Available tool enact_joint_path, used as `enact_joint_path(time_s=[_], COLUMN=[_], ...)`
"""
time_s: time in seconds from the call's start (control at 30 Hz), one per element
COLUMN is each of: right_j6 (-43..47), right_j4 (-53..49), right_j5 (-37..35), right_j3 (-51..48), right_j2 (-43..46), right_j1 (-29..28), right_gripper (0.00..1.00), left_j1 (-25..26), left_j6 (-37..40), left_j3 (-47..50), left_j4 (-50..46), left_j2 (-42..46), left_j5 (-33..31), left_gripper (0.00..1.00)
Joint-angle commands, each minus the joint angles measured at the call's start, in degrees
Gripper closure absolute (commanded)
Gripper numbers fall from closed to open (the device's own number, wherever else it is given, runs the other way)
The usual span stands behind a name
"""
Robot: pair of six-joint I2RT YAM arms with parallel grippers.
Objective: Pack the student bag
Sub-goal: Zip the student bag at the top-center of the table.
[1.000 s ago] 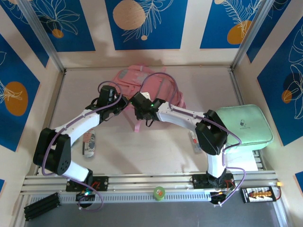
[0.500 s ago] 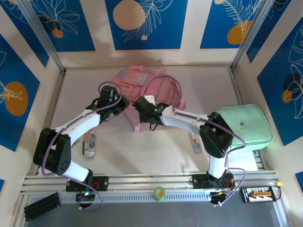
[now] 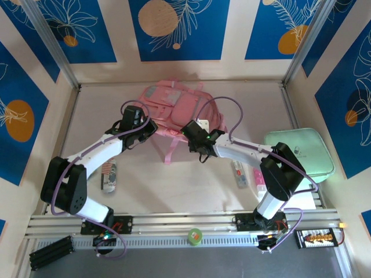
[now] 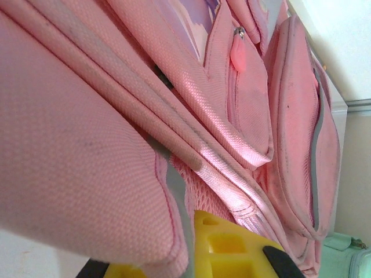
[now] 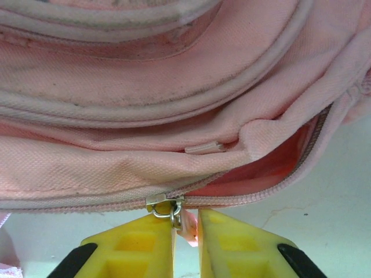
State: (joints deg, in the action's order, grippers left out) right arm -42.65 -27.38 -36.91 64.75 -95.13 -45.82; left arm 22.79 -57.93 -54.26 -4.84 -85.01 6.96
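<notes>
Twin white-and-black arms strung with purple cable.

The left arm [image 3: 95, 149] and right arm [image 3: 243, 149] share one build: smooth white links between bulky black joint housings, on black bases [image 3: 264, 221]. A thin purple cable [image 3: 226, 99] follows each arm and loops free near wrist and shoulder. A small green light [image 3: 204, 138] glows on the right wrist's black housing. The left gripper [image 3: 149, 130] has a black body. The right gripper [image 5: 186, 219] carries two bright yellow fingers [image 5: 136, 249], moulded plastic with shallow rectangular pockets in their faces and black parts at the outer lower corners. The left wrist view shows a finger [image 4: 232, 252] of the same yellow, pocketed too, with black beside it.
</notes>
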Motion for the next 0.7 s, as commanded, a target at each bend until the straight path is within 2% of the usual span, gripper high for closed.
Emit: enact_joint_path(time_s=[0.0,0.27,0.4,0.53,0.67], right_j6=[2.78,3.71,3.01,-2.33,-4.13], right_j4=[1.93,2.15,1.74,-0.72,0.57], right_j5=[0.35,-1.02,-2.51,-7.42,-5.16], right_j3=[1.17,1.34,0.71,-2.81,-8.75], right_j2=[-1.25,-2.25,-1.62,1.59,6.22], right_j1=[0.47,0.66,0.77,1.87,5.73], right_gripper=[0.81,0.8,0.87,0.92,0.94], left_j1=[0.07,0.07,-0.02,-0.91,-1.86], left_j6=[2.14,2.3,2.56,1.86,1.72], left_j3=[-3.05,-3.21,-3.22,-2.46,-1.4], left_j4=[2.73,2.31,1.94,1.69,2.29], left_j2=[1.65,2.04,1.87,2.17,2.35], left_j5=[0.75,0.24,-0.15,-0.65,-0.39], left_gripper=[1.0,1.0,1.0,1.0,1.0])
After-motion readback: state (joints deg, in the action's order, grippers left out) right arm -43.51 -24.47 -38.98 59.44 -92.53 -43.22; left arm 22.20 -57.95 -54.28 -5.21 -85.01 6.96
